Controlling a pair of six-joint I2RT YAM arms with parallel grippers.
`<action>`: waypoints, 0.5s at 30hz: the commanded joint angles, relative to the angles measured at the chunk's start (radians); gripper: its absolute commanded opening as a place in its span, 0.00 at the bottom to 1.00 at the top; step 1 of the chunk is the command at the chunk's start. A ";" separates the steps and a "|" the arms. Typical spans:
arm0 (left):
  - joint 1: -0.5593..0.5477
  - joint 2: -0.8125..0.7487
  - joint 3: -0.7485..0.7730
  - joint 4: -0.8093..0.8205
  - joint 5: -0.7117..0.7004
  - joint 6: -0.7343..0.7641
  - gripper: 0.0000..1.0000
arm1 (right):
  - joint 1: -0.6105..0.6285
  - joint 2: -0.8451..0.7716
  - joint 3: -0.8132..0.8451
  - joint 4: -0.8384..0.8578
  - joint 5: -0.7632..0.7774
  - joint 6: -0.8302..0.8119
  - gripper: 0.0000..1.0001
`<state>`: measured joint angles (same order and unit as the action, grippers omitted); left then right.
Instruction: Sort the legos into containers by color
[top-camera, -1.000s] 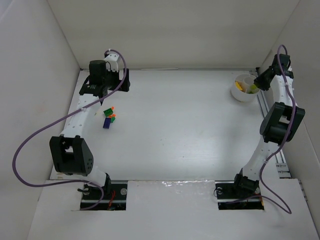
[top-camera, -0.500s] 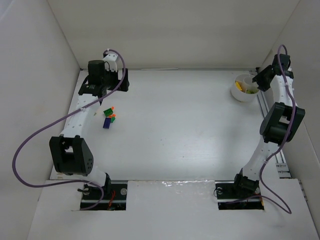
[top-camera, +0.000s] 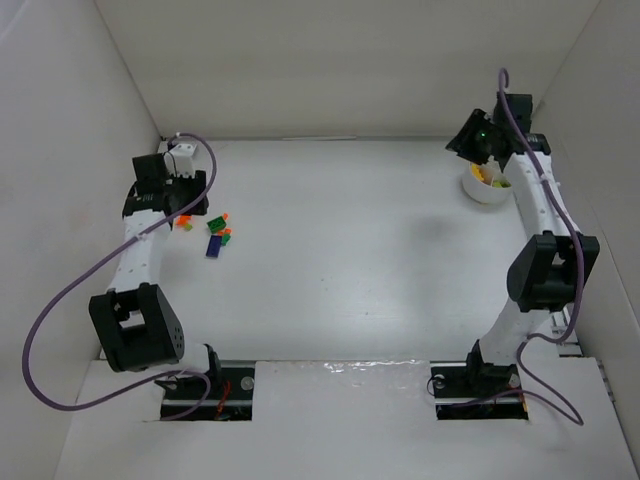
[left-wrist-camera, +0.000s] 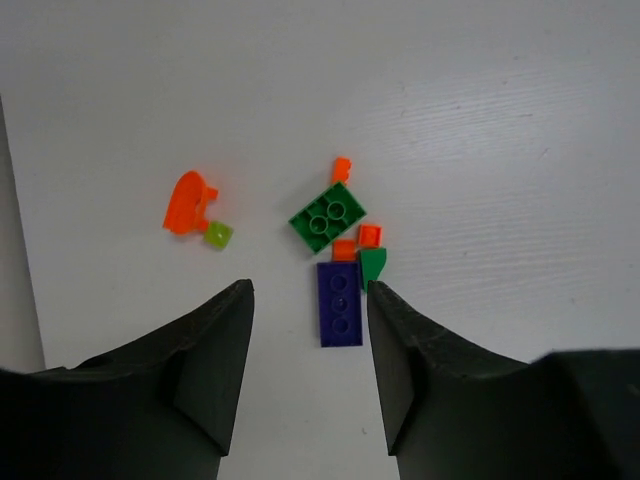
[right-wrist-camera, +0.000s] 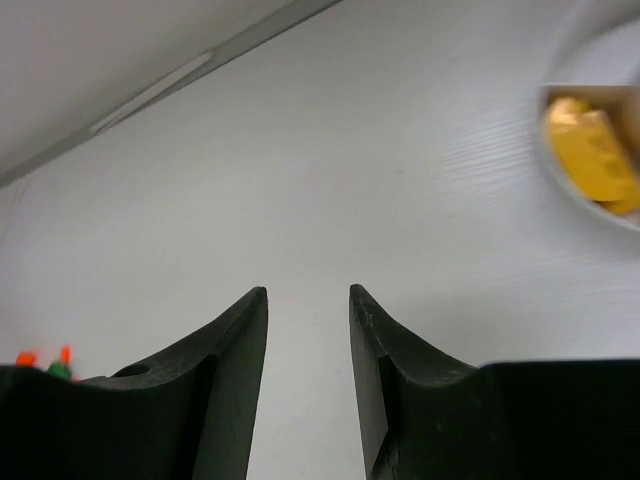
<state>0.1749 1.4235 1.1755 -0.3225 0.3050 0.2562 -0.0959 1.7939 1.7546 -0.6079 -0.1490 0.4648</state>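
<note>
Hovering over the legos (left-wrist-camera: 328, 218) scattered at the left side of the table (top-camera: 350, 270), the left gripper (left-wrist-camera: 310, 295) is about half open and empty, with the dark blue brick (left-wrist-camera: 340, 303) showing between its fingers. The right gripper (right-wrist-camera: 306, 300), slightly parted and holding nothing, hangs beside the white cup (top-camera: 480, 194) at far right, which has yellow pieces (right-wrist-camera: 590, 150) inside.
</note>
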 joint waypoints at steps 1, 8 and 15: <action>0.052 -0.012 -0.036 -0.027 0.031 0.110 0.46 | 0.062 -0.030 -0.001 0.051 -0.035 -0.051 0.44; 0.130 0.112 -0.036 -0.055 0.011 0.112 0.45 | 0.101 -0.010 0.009 0.040 -0.053 -0.060 0.44; 0.130 0.210 -0.016 -0.055 -0.056 0.092 0.54 | 0.090 -0.001 0.009 0.031 -0.063 -0.060 0.44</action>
<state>0.3038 1.6218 1.1450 -0.3676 0.2760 0.3470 0.0036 1.7927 1.7542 -0.5987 -0.1959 0.4206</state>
